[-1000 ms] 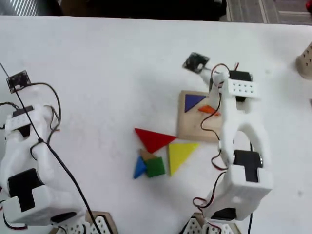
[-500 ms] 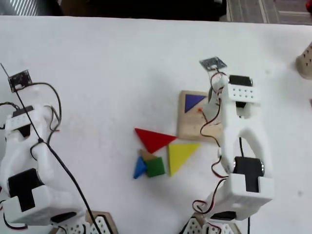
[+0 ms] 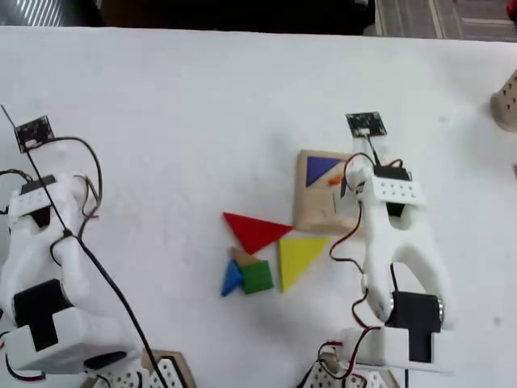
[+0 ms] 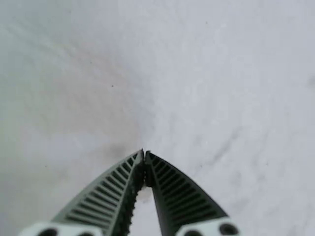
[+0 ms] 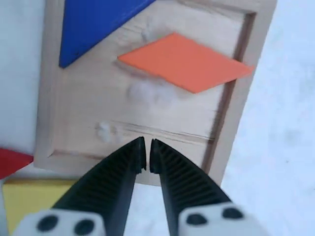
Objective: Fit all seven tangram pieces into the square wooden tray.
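Observation:
The square wooden tray [image 3: 311, 212] lies right of the table's centre. A blue triangle [image 3: 321, 167] and an orange parallelogram [image 3: 334, 181] lie flat inside it. In the right wrist view my right gripper [image 5: 146, 148] is shut and empty above the tray's rim [image 5: 49, 103], short of the orange parallelogram [image 5: 187, 63] and the blue triangle [image 5: 96, 24]. Left of the tray lie a red triangle [image 3: 254, 230], a yellow triangle [image 3: 299, 255], a green square [image 3: 258, 277], a small blue triangle [image 3: 231, 278] and a brown piece [image 3: 242, 257]. My left gripper [image 4: 144, 158] is shut over bare table.
The left arm [image 3: 40, 242] sits folded at the table's left edge with its cables. The right arm [image 3: 396, 234] stands over the tray's right side. A perforated beige object [image 3: 506, 101] is at the far right edge. The white table's far half is open.
The right arm has drawn back toward the near edge and swung its wrist round. The orange parallelogram now lies free in the tray. The left arm has not moved.

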`<state>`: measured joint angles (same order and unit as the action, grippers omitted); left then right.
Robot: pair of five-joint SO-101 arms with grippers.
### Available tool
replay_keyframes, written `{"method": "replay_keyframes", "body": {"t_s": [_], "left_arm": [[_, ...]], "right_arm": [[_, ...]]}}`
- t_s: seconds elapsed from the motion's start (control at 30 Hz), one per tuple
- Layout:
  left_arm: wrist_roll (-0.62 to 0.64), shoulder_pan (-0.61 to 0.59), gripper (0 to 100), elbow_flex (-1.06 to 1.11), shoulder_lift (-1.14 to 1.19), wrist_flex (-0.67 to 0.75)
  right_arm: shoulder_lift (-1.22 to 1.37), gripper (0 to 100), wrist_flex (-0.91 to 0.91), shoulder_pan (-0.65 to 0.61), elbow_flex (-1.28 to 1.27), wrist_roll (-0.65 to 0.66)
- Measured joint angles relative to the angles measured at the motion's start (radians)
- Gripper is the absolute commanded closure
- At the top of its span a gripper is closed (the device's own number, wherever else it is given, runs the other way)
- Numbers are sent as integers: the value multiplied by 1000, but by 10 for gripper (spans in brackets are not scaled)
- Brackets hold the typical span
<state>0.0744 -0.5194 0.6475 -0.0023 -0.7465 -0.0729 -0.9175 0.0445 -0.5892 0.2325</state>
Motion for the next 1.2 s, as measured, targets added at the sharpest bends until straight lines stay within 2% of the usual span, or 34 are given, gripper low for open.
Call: {"method": "replay_keyframes", "body": {"t_s": [0.27,0.6,0.9,1.2], "left_arm": [[0,0,976,0,0,-11],[0,0,976,0,0,-11],[0,0,976,0,0,-11],[0,0,976,0,0,-11]], "right_arm": [[40,982,75,54,3,-2],[278,982,77,81,212,-3],[397,982,77,77,350,-3],[399,981,69,37,359,-3]]}}
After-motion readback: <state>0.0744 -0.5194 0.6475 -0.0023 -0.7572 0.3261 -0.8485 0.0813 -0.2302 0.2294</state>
